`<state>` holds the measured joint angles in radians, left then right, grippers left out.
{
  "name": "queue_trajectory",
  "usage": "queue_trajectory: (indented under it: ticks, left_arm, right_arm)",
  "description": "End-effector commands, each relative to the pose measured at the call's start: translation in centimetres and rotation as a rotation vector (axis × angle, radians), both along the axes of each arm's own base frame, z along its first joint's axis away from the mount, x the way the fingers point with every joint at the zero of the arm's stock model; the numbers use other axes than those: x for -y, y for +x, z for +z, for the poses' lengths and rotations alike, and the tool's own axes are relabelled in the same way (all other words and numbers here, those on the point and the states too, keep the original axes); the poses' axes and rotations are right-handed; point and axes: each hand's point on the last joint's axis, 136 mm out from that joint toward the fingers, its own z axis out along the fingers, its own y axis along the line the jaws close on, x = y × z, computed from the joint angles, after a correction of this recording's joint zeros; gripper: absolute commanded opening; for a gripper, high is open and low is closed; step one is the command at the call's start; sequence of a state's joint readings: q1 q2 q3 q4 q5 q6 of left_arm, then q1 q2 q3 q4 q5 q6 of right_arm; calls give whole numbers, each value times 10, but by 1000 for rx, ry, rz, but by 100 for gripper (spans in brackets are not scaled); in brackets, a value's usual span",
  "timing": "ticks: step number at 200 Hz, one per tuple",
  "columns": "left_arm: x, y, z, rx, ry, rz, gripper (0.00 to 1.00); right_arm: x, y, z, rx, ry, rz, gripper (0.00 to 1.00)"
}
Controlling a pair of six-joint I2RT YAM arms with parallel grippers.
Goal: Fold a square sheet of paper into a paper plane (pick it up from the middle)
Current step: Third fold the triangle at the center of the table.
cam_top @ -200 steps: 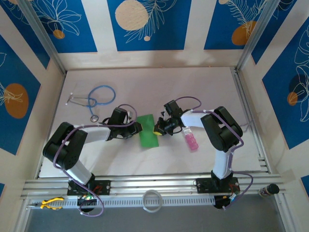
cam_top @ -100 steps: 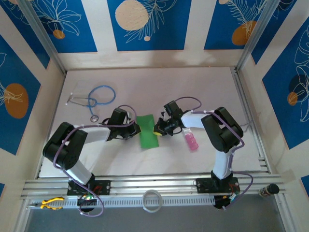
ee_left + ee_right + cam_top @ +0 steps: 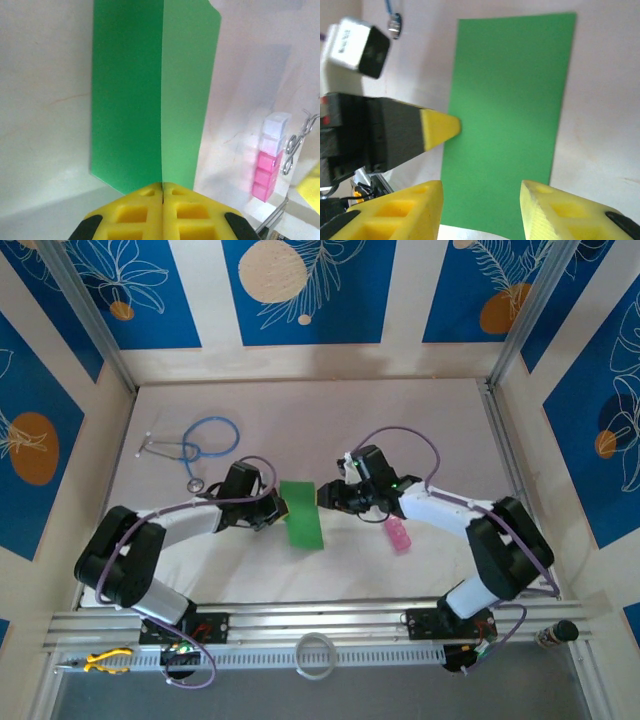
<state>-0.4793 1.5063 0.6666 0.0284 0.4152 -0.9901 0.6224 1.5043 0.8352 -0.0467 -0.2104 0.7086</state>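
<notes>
At mid-table point(image 3: 420, 430), between the two arms, the square sheet of paper point(image 3: 302, 513) lies as a narrow folded green strip, its long axis running away from the bases. What changed in the last second: the left gripper point(image 3: 162, 194) has clamped down, its fingers pressed together and pinching the strip at its left long edge. In the left wrist view a crease line runs straight out from the finger seam. The right gripper point(image 3: 480, 192), closed at the opposite edge a second ago, has let go. It now stands spread just off the right edge, and its arm has swung wider to the right. The strip has barely shifted. Judgement: the hold has been handed over, so the left anchors and the right is free for the next crease or regrasp. Only a first half fold looks done, with no nose folds and no paper plane yet. The pink pill organizer sits near the right arm and could get bumped. The stethoscope point(image 3: 205, 445) is well apart at far left.
</notes>
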Motion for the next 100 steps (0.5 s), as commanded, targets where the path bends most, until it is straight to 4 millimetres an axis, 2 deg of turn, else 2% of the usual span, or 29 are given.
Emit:
queue_trajectory:
  ticks: [1, 28, 40, 70, 100]
  left_arm:
    - [-2, 0, 6, -57, -25, 33, 0]
    - [1, 2, 6, -65, -52, 43, 0]
    - [1, 3, 6, -63, -54, 44, 0]
    - [1, 5, 8, -61, -56, 44, 0]
    - [1, 5, 8, -62, -56, 42, 0]
  right_arm:
    - [-6, -11, -1, 211, -75, 111, 46]
    - [-34, -39, 7, 680, -173, 302, 50]
    - [-44, -53, 6, 832, -214, 385, 50]
    - [-62, -71, -5, 959, -312, 512, 53]
    - [-76, -80, -3, 1104, -354, 510, 54]
